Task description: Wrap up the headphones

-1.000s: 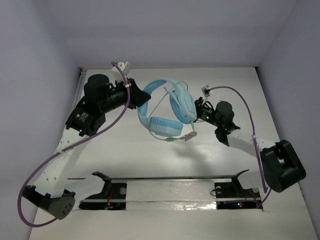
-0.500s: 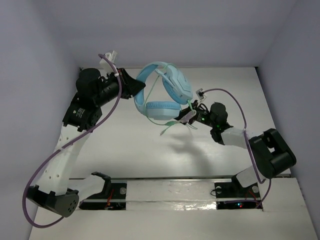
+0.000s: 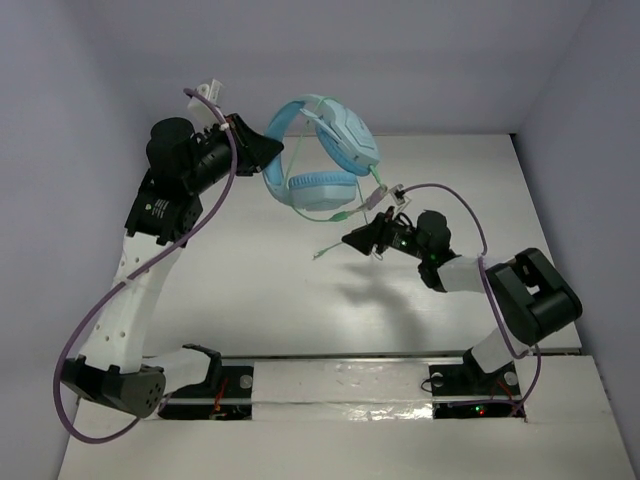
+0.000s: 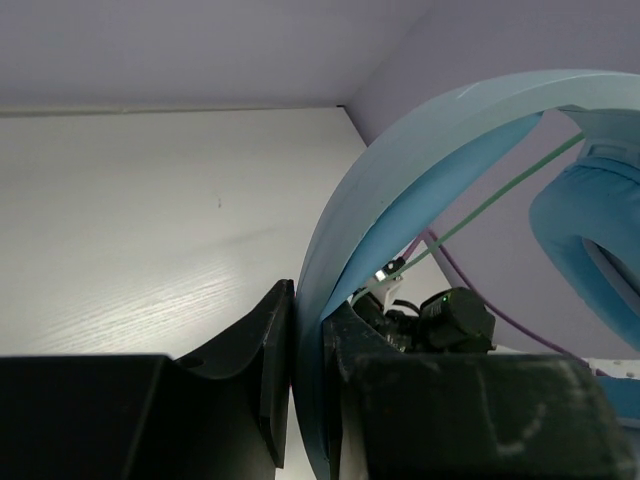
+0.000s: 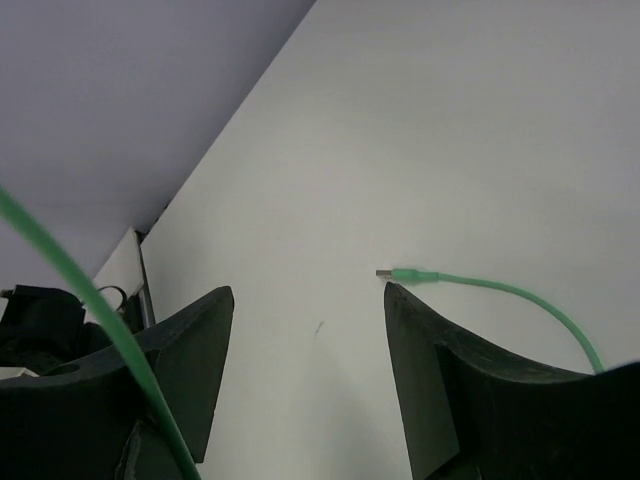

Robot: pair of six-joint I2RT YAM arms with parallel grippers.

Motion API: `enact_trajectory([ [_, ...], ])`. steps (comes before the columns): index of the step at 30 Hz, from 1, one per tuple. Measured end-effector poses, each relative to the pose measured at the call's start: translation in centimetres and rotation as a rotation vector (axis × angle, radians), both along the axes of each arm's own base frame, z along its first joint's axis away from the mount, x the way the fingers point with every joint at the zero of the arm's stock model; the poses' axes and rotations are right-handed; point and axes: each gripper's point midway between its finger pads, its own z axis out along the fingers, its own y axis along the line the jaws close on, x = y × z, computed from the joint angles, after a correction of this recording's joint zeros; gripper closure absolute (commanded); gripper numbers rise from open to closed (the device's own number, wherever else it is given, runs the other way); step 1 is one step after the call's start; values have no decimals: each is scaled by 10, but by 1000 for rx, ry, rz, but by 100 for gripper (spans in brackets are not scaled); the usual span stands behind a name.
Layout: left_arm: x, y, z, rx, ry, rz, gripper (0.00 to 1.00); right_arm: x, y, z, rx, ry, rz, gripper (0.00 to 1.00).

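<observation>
Because the left gripper [image 4: 308,300] clamps the headband [image 4: 430,150], the headphones [image 3: 325,187] hang aloft, likely freeing the cable [image 5: 480,281] for winding. The right gripper [image 5: 308,295] gapes below, gripping nothing

Headphones [image 3: 325,150], light blue, over-ear: one pair.
Headband [image 4: 400,200]: one.
Padded earcups: two, the upper earcup [image 3: 350,140] and the lower earcup [image 3: 322,187].
Cable [image 3: 340,240], thin, pale green: one, with one plug [image 5: 400,273] visible in the right wrist view.
Robot arms: two, the left arm [image 3: 130,290] and the right arm [image 3: 520,300].
Grippers: two, the left gripper [image 3: 264,150] and the right gripper [image 3: 352,238].
Purple cables: two, [image 3: 100,310] and [image 3: 470,215].
Table [image 3: 260,290]: one.
</observation>
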Motion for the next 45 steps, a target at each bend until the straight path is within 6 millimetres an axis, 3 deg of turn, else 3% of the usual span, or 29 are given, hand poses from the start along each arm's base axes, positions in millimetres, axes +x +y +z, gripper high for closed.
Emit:
enact_trajectory([
  [8,19,3,4,-19,-6,27,100,-10,-2,-28,-20,65,-11,32],
  [14,38,14,-8,-11,25,80,100,-6,-4,-28,-20,60,-38,49],
  [18,44,23,-7,-23,28,110,100,-6,-4,-27,-9,61,-48,32],
  [28,49,29,2,-45,0,132,100,-15,-7,-27,1,71,-48,28],
  [33,51,32,2,-46,-1,143,100,-16,-8,-18,14,44,-51,44],
  [35,52,35,2,-46,-1,154,100,-15,-8,-19,14,41,-57,61],
  [36,53,36,2,-46,-1,160,100,-14,-8,-20,14,44,-58,85],
  [37,54,38,2,-47,-2,169,100,-13,-8,-21,13,46,-61,97],
  [41,60,43,6,-70,-14,205,100,-17,2,-35,-4,90,-58,100],
  [45,71,50,-5,-98,-9,271,100,-43,49,-43,-90,120,27,100],
])
